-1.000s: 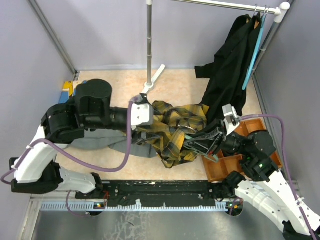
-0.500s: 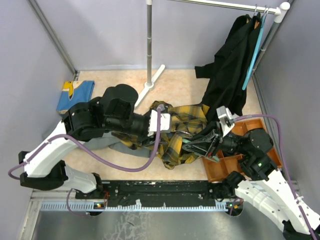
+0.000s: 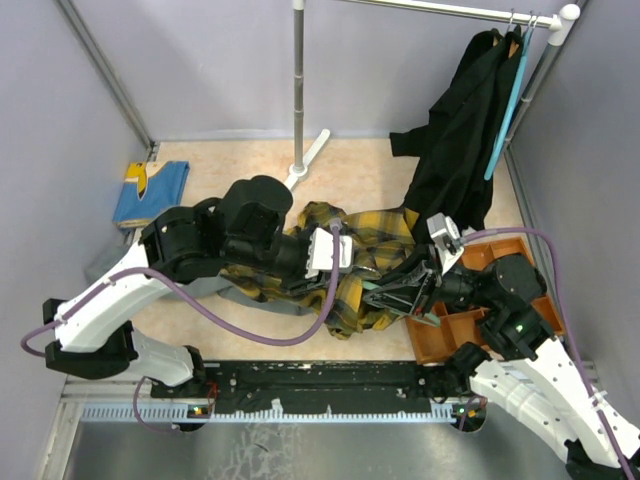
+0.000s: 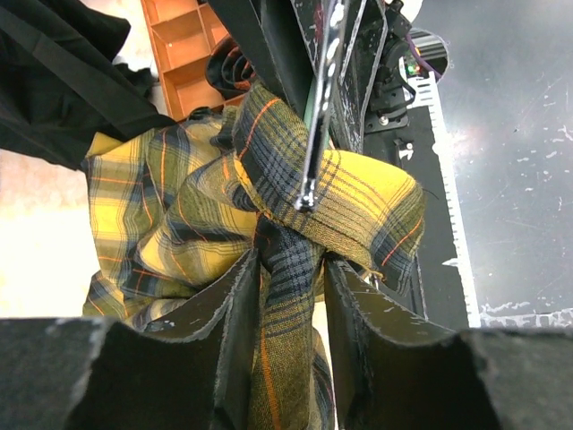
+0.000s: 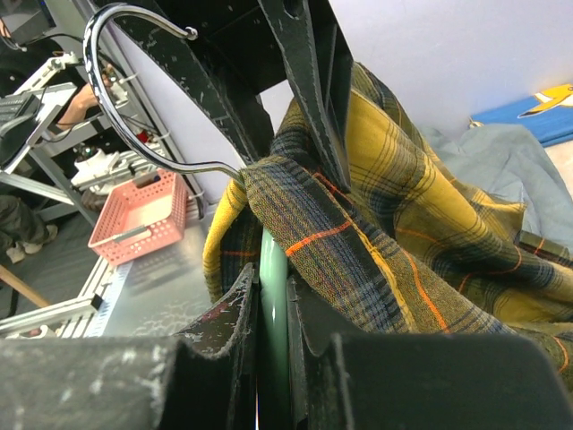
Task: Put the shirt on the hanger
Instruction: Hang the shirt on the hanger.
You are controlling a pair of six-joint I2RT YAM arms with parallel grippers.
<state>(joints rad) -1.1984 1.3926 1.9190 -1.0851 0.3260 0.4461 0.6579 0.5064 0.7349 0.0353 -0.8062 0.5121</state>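
The yellow plaid shirt [image 3: 352, 232] is held bunched above the table between my two arms. In the left wrist view a fold of the shirt [image 4: 286, 287] stands between my fingers [image 4: 235, 313] and touches both near the tips. My left gripper [image 3: 352, 264] is closing on that fold. My right gripper [image 5: 273, 279] is shut on the pale green hanger [image 5: 272, 269], whose metal hook [image 5: 112, 81] curves up to the left. The shirt [image 5: 394, 206] drapes over the hanger's top. From above, the hanger [image 3: 388, 290] pokes out of the cloth beside my right gripper [image 3: 415, 283].
A black garment [image 3: 455, 140] hangs from the rail at the back right, next to the rack pole [image 3: 298, 90]. An orange compartment tray [image 3: 440, 342] sits under my right arm. A blue item [image 3: 152, 190] and grey cloth [image 3: 235, 292] lie at the left.
My left arm swung right across the shirt and its jaws narrowed round a fold. The right gripper kept hold of the hanger and barely moved.
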